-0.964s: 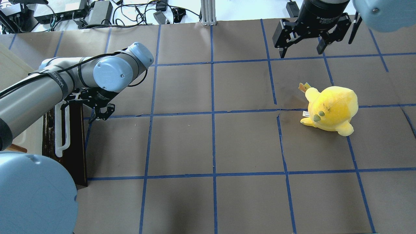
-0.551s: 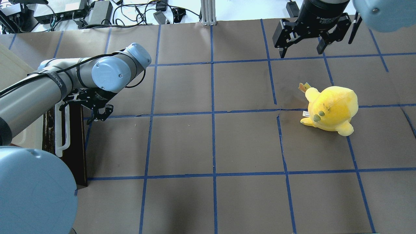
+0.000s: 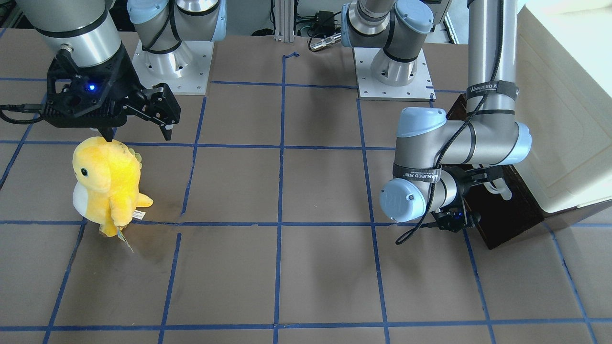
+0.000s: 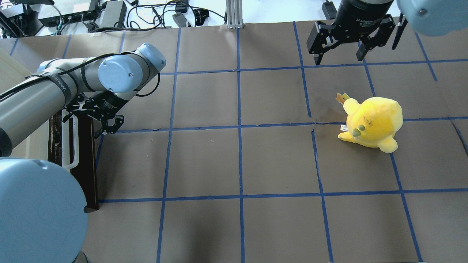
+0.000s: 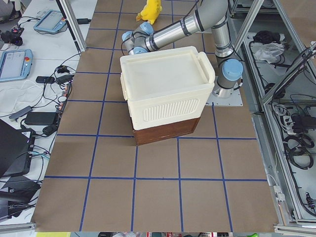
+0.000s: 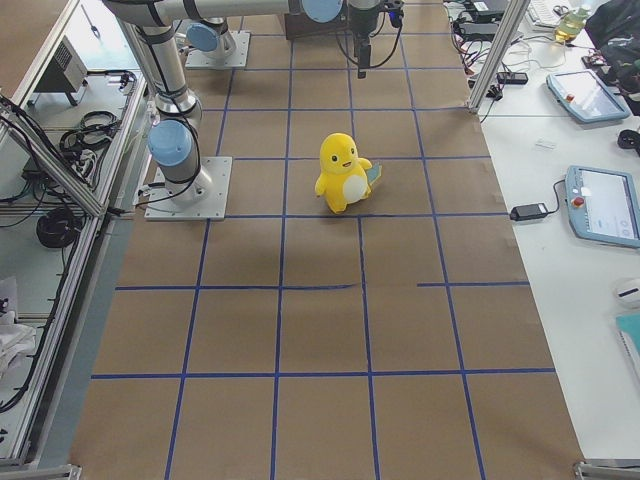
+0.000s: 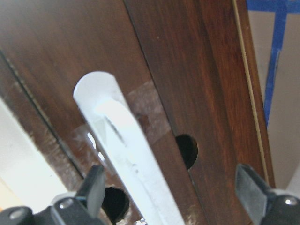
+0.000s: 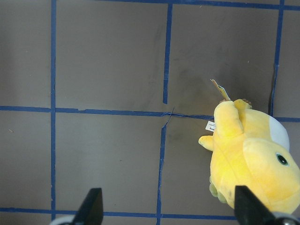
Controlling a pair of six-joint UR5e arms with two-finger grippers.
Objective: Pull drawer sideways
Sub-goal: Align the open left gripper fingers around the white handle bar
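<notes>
The dark brown drawer (image 4: pixel 87 164) sits at the table's left edge under a cream-white cabinet (image 5: pixel 168 89). Its long white loop handle (image 4: pixel 69 146) faces the table. My left gripper (image 4: pixel 88 122) is open, with its jaws on either side of the handle's far end. In the left wrist view the handle (image 7: pixel 126 145) runs between the two fingertips against the drawer front (image 7: pixel 187 70). The drawer's inside does not show. My right gripper (image 4: pixel 338 59) is open and empty, high above the table's far right; it also shows in the front view (image 3: pixel 138 136).
A yellow plush toy (image 4: pixel 373 122) stands on the brown paper at the right, just below my right gripper; it also shows in the right wrist view (image 8: pixel 253 159). Cables and boxes (image 4: pixel 84 14) lie beyond the table's far edge.
My left arm has swung a little toward the far left, and its gripper has moved closer in over the handle. The drawer, the toy and the right arm have not moved.
</notes>
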